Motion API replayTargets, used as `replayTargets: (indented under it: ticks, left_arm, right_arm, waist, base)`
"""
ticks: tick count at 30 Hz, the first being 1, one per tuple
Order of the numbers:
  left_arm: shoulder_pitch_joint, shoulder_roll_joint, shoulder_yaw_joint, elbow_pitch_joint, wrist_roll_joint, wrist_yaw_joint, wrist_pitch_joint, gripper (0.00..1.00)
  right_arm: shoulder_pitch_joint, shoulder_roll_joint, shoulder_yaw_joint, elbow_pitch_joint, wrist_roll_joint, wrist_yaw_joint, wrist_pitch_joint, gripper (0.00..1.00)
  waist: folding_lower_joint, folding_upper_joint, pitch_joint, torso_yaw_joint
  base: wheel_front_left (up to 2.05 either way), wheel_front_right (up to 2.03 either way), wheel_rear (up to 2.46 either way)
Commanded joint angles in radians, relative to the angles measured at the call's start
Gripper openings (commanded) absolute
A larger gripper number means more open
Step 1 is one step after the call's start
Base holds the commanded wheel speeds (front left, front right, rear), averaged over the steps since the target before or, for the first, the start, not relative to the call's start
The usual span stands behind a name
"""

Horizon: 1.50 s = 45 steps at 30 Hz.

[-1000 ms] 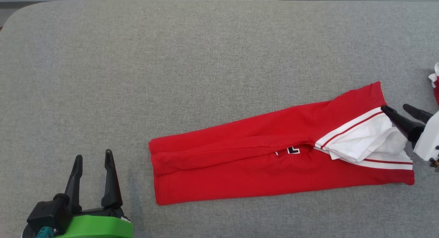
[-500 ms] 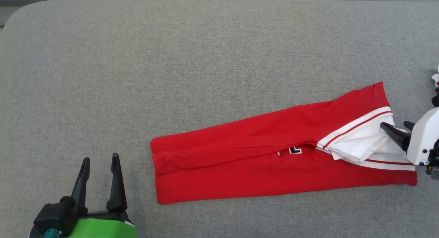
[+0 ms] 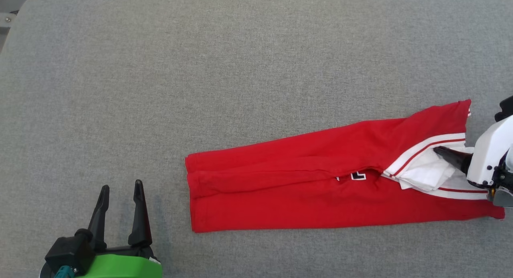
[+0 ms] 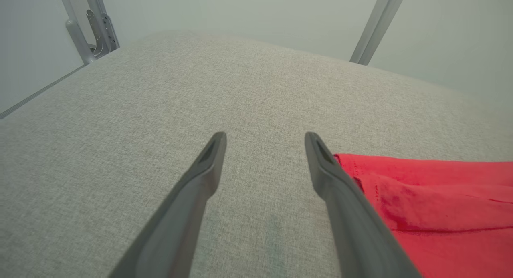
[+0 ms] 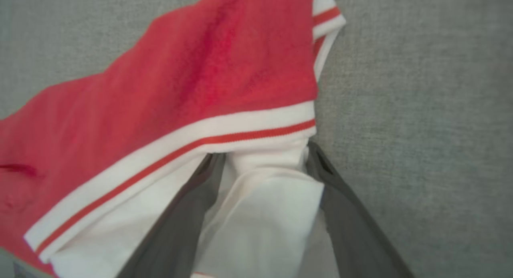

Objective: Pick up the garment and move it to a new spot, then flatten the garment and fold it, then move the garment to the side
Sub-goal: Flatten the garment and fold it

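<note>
The garment (image 3: 320,182) is a red top with white, red-striped trim, folded into a long strip on the right half of the grey table (image 3: 200,69). My right gripper (image 3: 441,152) reaches in from the right edge over the strip's white end. In the right wrist view, the right gripper (image 5: 262,156) is open, its two fingers straddling a bunched fold of white fabric (image 5: 260,214) just below the striped hem. My left gripper (image 3: 120,188) stands open and empty at the lower left. In the left wrist view, the left gripper (image 4: 264,140) is just left of the garment's red end (image 4: 433,198).
The grey padded table has a rounded corner (image 3: 24,5) at the far left. Metal frame posts (image 4: 92,25) stand beyond the far edge in the left wrist view. Part of my right arm's white housing (image 3: 489,154) covers the garment's right end.
The head camera has tilted, shifting the whole picture. My right gripper has lowered onto the white fabric at the garment's right end. The left gripper has stayed put.
</note>
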Motion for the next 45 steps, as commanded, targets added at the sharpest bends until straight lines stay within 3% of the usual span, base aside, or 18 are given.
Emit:
replayTargets:
  ticks: [1,4,5,6,7,16,30,37,41,45]
  left_arm:
    - [-0.013,-0.008,0.01,0.006,0.009,-0.007,-0.003,1.0]
    - [-0.008,-0.02,0.021,0.014,0.015,-0.016,-0.003,1.0]
    - [-0.006,-0.024,0.023,0.017,0.019,-0.019,-0.003,1.0]
    - [-0.005,-0.028,0.025,0.02,0.021,-0.023,-0.003,1.0]
    - [-0.005,-0.03,0.027,0.023,0.023,-0.025,-0.003,1.0]
    - [0.002,-0.053,0.051,0.042,0.039,-0.045,-0.003,1.0]
    - [0.008,-0.078,0.079,0.062,0.057,-0.071,-0.003,1.0]
    - [-0.008,-0.086,0.076,0.076,0.066,-0.085,-0.003,1.0]
    - [-0.007,-0.085,0.08,0.083,0.071,-0.088,-0.003,1.0]
    - [-0.019,-0.084,0.074,0.101,0.064,-0.096,-0.003,1.0]
  right_arm:
    - [0.024,0.067,0.044,0.011,0.057,0.009,0.046,1.0]
    - [0.027,0.075,0.057,-0.007,0.106,0.009,0.078,1.0]
    - [0.03,0.071,0.057,-0.012,0.114,0.009,0.082,0.83]
    - [0.035,0.065,0.059,-0.017,0.119,0.008,0.084,0.35]
    - [0.039,0.061,0.061,-0.022,0.124,0.008,0.086,0.0]
    - [0.027,0.026,-0.013,-0.012,0.164,0.004,0.051,0.0]
    - [0.03,-0.045,-0.259,-0.037,0.146,0.004,0.069,0.0]
    - [0.101,0.039,-0.303,-0.272,0.214,0.005,0.146,0.0]
    - [0.174,0.156,-0.236,-0.454,0.214,0.005,0.161,0.0]
    - [0.209,0.296,-0.116,-0.549,0.11,0.005,0.12,0.0]
  waist:
    - [0.0,0.0,0.002,0.002]
    - [0.0,0.0,0.0,0.001]
    - [0.0,0.0,-0.001,0.0]
    - [0.0,0.0,-0.004,-0.001]
    - [0.0,0.0,-0.005,-0.001]
    - [0.0,0.0,-0.023,-0.023]
    - [0.0,0.0,-0.053,-0.088]
    - [0.0,0.0,-0.071,-0.101]
    - [0.0,0.0,-0.073,-0.117]
    - [0.0,0.0,-0.072,-0.13]
  base:
    - [0.0,0.0,0.0]
    - [0.0,0.0,0.0]
    - [0.0,0.0,0.0]
    - [0.0,0.0,0.0]
    - [0.0,0.0,0.0]
    - [0.0,0.0,0.0]
    - [0.0,0.0,0.0]
    - [0.0,0.0,0.0]
    - [0.0,0.0,0.0]
    - [0.0,0.0,0.0]
